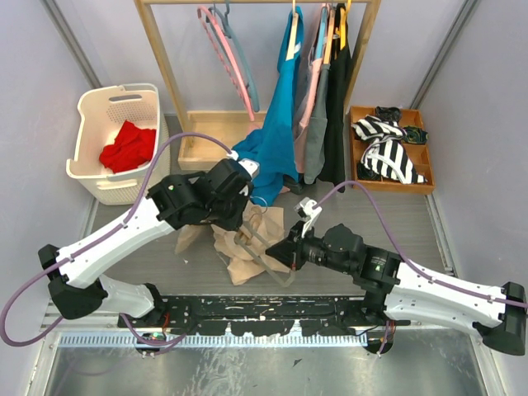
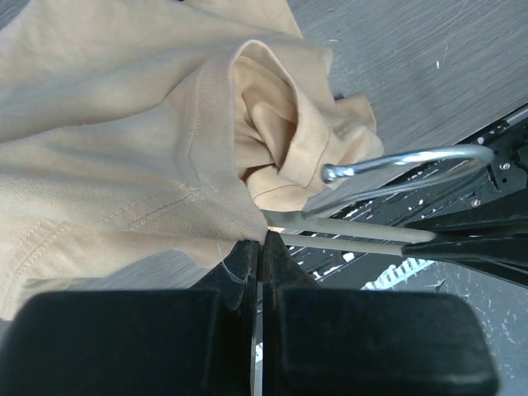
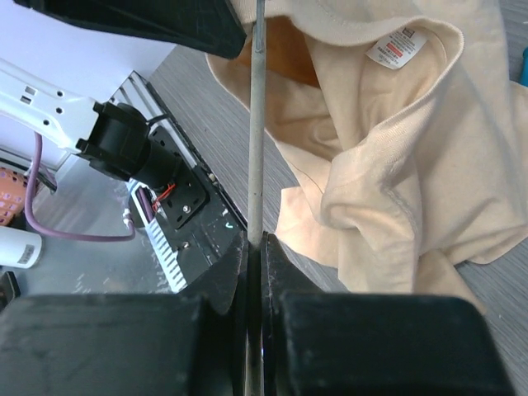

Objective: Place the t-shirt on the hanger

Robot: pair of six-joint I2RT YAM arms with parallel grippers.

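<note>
**T-shirt** (image 2: 107, 140): beige, crumpled on table. Lay ahead & left of L gripper (image 2: 261, 247), w/ a stitched edge right at its tips.

**L gripper:** jaws together, pinched on that shirt edge where the hanger bar met the cloth. Whether the bar was also in the pinch: can't tell.

**Hanger** (image 3: 256, 124): thin grey bar, ran straight out from R gripper (image 3: 256, 243). R jaws were clamped on it.

**Step (judged):** feeding hanger arm into shirt opening. To do it well:
- L should hold the edge lifted & taut so the opening gapes.
- R should push the bar along its own axis, slowly, no twist.
- Watch for cloth bunching at the bar's end.

**Views:**
- L wrist & top: wire hook (image 2: 412, 158), just beyond the shirt fold.
- R wrist only: neck label (image 3: 400, 45), right of the bar.
- Top only: both arms meeting over the shirt, grip detail hidden.
</note>
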